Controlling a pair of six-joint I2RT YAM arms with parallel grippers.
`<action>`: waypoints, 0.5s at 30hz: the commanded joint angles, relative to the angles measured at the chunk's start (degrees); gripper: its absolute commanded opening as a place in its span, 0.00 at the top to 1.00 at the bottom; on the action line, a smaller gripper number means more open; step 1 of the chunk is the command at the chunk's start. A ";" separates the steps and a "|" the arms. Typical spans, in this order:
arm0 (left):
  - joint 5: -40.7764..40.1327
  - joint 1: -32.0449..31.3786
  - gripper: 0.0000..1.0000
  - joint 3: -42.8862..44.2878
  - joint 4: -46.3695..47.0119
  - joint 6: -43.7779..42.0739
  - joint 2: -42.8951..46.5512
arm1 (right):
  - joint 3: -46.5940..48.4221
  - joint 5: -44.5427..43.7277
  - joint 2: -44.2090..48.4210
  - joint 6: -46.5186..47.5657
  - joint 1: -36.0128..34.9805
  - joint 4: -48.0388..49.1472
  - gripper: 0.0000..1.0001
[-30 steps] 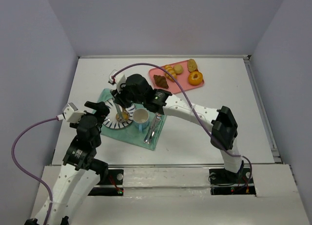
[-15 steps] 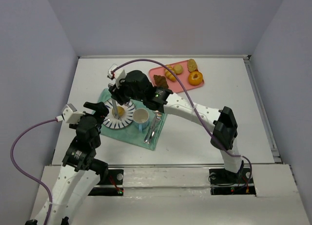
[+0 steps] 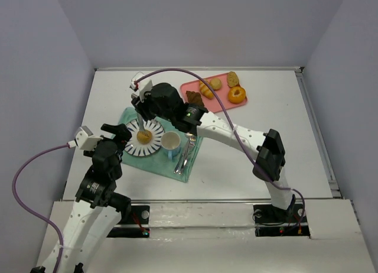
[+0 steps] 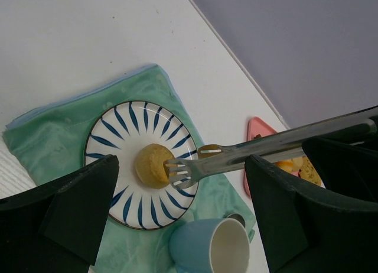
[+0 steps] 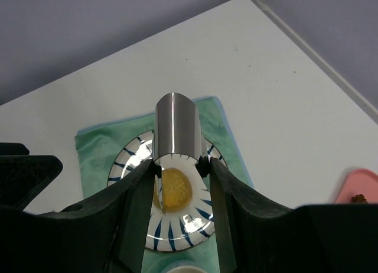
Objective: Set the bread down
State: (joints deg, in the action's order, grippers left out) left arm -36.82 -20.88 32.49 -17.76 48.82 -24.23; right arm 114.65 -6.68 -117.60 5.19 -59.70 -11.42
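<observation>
Left gripper (image 3: 123, 136) sits nearest, fingers spread, holding nothing. Just beyond it, the small round golden-yellow bun (image 4: 152, 165) lies mid-way on the blue-striped white plate (image 4: 118, 126). The right gripper (image 5: 177, 163) is clamped on the steel tongs (image 4: 254, 152), tips parted at the bun. Looks delivered; lifting the tongs clear seems next.

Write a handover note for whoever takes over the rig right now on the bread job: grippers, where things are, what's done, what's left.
Left gripper: open, empty, beside the striped plate.
Right gripper: shut on the tongs, held over the plate.
Bread: lying mid-plate, plate on the green cloth. Tong tips spread at its side; contact unclear.
Done: bread looks placed.
Left: probably lift the tongs clear and carry them back to the pink tray.
</observation>
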 commanded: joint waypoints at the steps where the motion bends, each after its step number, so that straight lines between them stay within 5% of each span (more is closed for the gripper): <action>1: -2.73 0.14 0.01 0.38 1.06 0.93 0.67 | 3.39 -5.80 1.41 1.22 -0.59 5.27 0.54; 15: -3.17 0.14 0.01 0.82 1.06 0.75 0.06 | -4.95 -11.87 12.21 0.79 7.58 5.62 0.58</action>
State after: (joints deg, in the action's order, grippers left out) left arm -37.34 -20.88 32.49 -17.82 48.86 -24.23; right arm 112.60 -15.70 -113.65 6.00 -55.77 -9.63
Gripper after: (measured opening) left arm 0.990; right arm 0.430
